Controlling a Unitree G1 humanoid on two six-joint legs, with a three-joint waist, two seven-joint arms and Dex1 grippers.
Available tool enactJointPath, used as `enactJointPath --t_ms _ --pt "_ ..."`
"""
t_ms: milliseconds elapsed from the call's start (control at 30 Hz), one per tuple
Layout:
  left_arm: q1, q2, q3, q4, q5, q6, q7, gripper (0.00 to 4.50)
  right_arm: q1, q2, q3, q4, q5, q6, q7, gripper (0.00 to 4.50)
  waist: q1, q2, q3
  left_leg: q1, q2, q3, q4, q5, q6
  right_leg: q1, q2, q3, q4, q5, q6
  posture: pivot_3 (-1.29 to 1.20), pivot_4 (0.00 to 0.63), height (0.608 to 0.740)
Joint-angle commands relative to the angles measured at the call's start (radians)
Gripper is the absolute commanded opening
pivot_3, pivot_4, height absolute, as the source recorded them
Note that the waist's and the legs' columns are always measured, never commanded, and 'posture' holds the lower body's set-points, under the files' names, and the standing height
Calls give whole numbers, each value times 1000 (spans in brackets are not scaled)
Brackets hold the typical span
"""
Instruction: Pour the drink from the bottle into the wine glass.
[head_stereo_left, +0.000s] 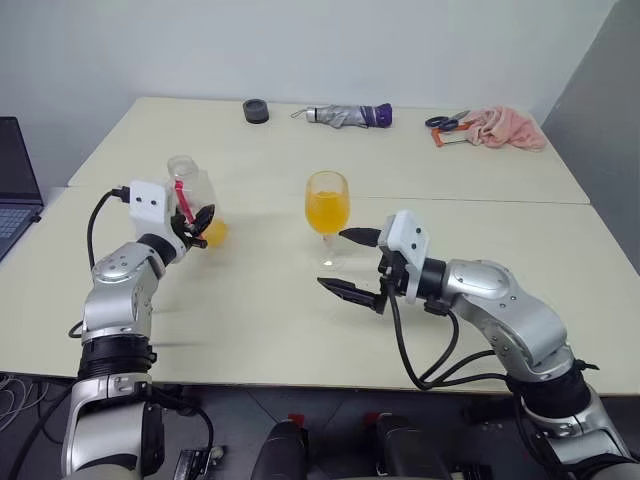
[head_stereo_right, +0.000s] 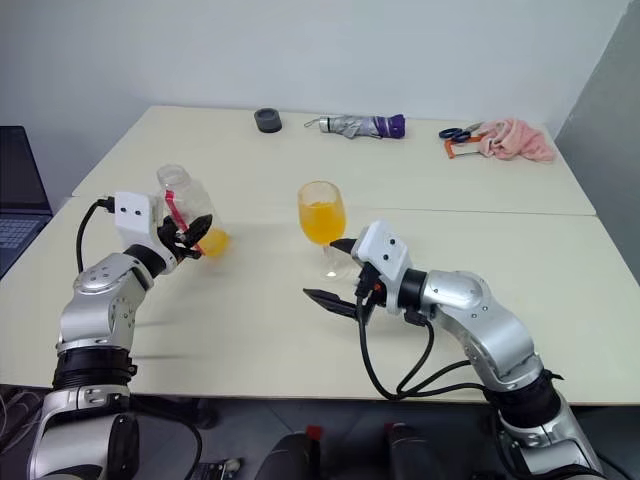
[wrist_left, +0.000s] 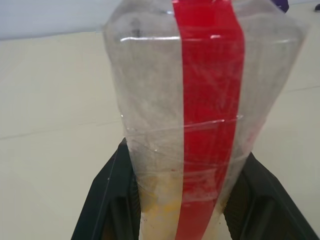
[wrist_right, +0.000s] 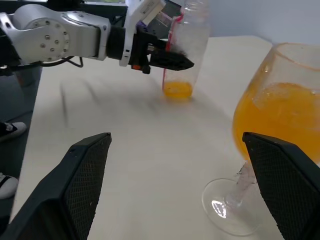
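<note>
Tabletop (head_stereo_left: 300, 330) first: you are looking over two pale tables pushed together, their seam running across just behind the wine glass. At nine o'clock, at the frame's edge, sits a laptop (head_stereo_left: 15, 185). Along the far table, from eleven to one o'clock, lie a dark round object (head_stereo_left: 256, 111), a folded umbrella (head_stereo_left: 350, 116), scissors (head_stereo_left: 447, 124) and a pink cloth (head_stereo_left: 508, 128).

Your left gripper (head_stereo_left: 197, 226) is at about ten o'clock, clamped tight on the bottle (head_stereo_left: 190, 190), its black fingers (wrist_left: 107, 200) pressing both sides of the lower body. You can see the bottle standing roughly upright, mouth up, with the red strip down the side facing the wrist camera. It is nearly empty: a little of the drink (wrist_right: 177, 90) sits at its bottom.

Your right gripper (head_stereo_left: 352, 262) is near centre, jaws spread wide and holding nothing. It points toward your left, just in front of the wine glass (head_stereo_left: 327, 205), one finger near the stem, the other nearer you.

That glass stands upright on the table at twelve o'clock from this gripper and three o'clock from the bottle, well apart from it. Its bowl is over half full of orange liquid
</note>
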Motion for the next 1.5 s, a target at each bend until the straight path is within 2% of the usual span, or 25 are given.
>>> enactJointPath --t_ms 33,300,567,600,900,1067,1267,1333,1500 --pt "-2 -2 27 26 -18 -55 -19 1688 -17 12 0 -18 -10 -4 -8 4500 0 0 0 0 0 0 0 0 0 0 0 0 0 0 0 0 150 740" --pt "-15 -18 25 118 -4 -131 -8 1688 -14 20 -8 -38 1 10 9 4500 0 0 0 1 0 0 0 0 0 0 0 0 0 0 0 0 150 740" --pt "0 -35 38 95 -28 -128 2 4321 -6 21 -14 -48 8 11 13 4500 0 0 0 0 0 0 0 0 0 0 0 0 0 0 0 0 150 740" --pt "2 -36 37 91 -28 -130 1 4459 -5 20 -14 -48 9 11 14 4500 0 0 0 0 0 0 0 0 0 0 0 0 0 0 0 0 150 740" --pt "88 -41 32 -9 4 -158 46 4459 71 -24 -26 -65 0 -33 37 4500 0 0 0 0 0 0 -1 0 0 0 0 0 0 0 0 0 150 740" --pt "253 -68 72 -217 17 -140 166 4459 271 -38 -20 26 -128 -296 8 4500 0 -1 -1 0 2 0 -2 0 0 0 -2 1 -3 0 0 0 150 740" --pt "434 -140 89 -458 22 -76 286 4459 401 116 -158 252 -155 -551 -155 4500 0 -1 -1 1 2 2 -2 0 0 0 -1 3 -3 0 0 0 150 740" --pt "478 -179 94 -524 -21 -49 291 4459 406 168 -218 322 -145 -591 -215 4500 0 -1 -1 1 3 2 -2 0 0 1 -1 3 -3 0 0 0 150 740" --pt "536 -228 85 -566 -33 -62 287 4459 358 208 -262 436 -155 -637 -244 4500 0 -1 0 2 1 4 -2 0 0 1 0 4 -3 0 0 0 150 740"
